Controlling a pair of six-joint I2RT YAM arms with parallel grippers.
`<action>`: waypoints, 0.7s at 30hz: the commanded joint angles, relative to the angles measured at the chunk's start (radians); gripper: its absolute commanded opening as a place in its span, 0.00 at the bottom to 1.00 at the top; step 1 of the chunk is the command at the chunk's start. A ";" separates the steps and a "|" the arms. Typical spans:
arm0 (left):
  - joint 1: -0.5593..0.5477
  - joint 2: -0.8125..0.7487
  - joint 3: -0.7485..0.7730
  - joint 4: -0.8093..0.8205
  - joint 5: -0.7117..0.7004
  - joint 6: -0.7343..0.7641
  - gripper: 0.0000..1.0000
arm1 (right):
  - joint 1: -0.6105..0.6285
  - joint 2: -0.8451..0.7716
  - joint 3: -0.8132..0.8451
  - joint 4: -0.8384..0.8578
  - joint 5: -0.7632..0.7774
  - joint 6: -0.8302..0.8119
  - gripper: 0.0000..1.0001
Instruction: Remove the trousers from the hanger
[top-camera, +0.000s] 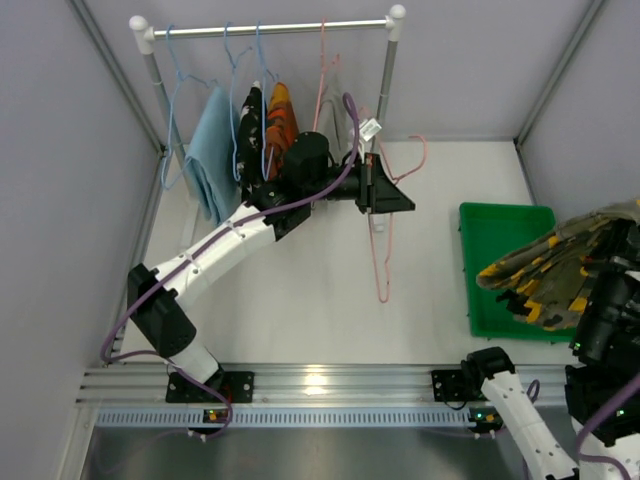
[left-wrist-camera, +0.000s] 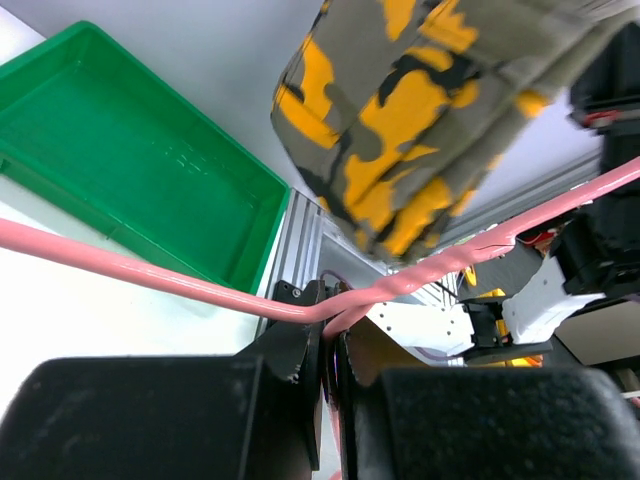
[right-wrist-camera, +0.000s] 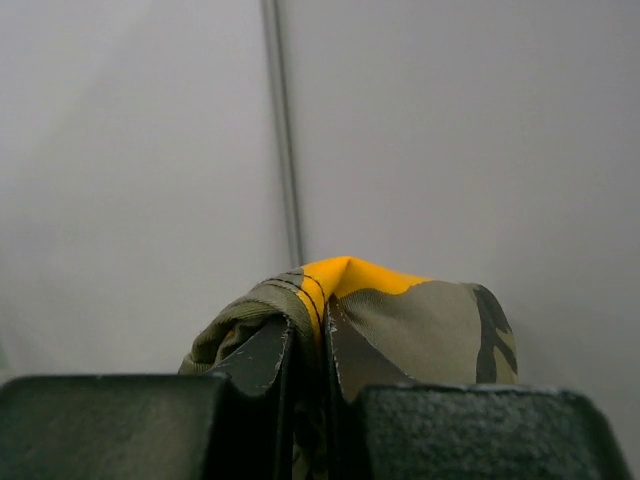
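Observation:
The camouflage trousers (top-camera: 555, 265) hang free of the hanger, held up at the right over the green tray (top-camera: 505, 270). My right gripper (right-wrist-camera: 310, 340) is shut on a fold of the trousers (right-wrist-camera: 400, 320). The pink wire hanger (top-camera: 383, 230) is off the rail, above the table centre. My left gripper (top-camera: 385, 190) is shut on its twisted neck, the wire (left-wrist-camera: 200, 290) pinched between the fingers. In the left wrist view the trousers (left-wrist-camera: 420, 110) hang beyond the hanger, apart from it.
A clothes rail (top-camera: 270, 28) stands at the back with blue wire hangers (top-camera: 240, 60), a light blue garment (top-camera: 210, 150), a black patterned garment (top-camera: 252, 125) and an orange-and-black garment (top-camera: 281, 120). Another pink hanger (top-camera: 322, 70) hangs on the rail. Grey walls enclose the table.

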 joint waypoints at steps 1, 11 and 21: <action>0.013 -0.020 0.056 0.037 0.011 0.025 0.00 | -0.023 -0.041 -0.071 0.127 0.088 -0.168 0.00; 0.033 -0.018 0.070 0.063 0.021 -0.007 0.00 | -0.106 -0.063 -0.237 0.021 0.198 -0.249 0.00; 0.041 -0.011 0.076 0.083 0.034 -0.057 0.00 | -0.112 0.122 -0.550 0.310 0.094 -0.316 0.00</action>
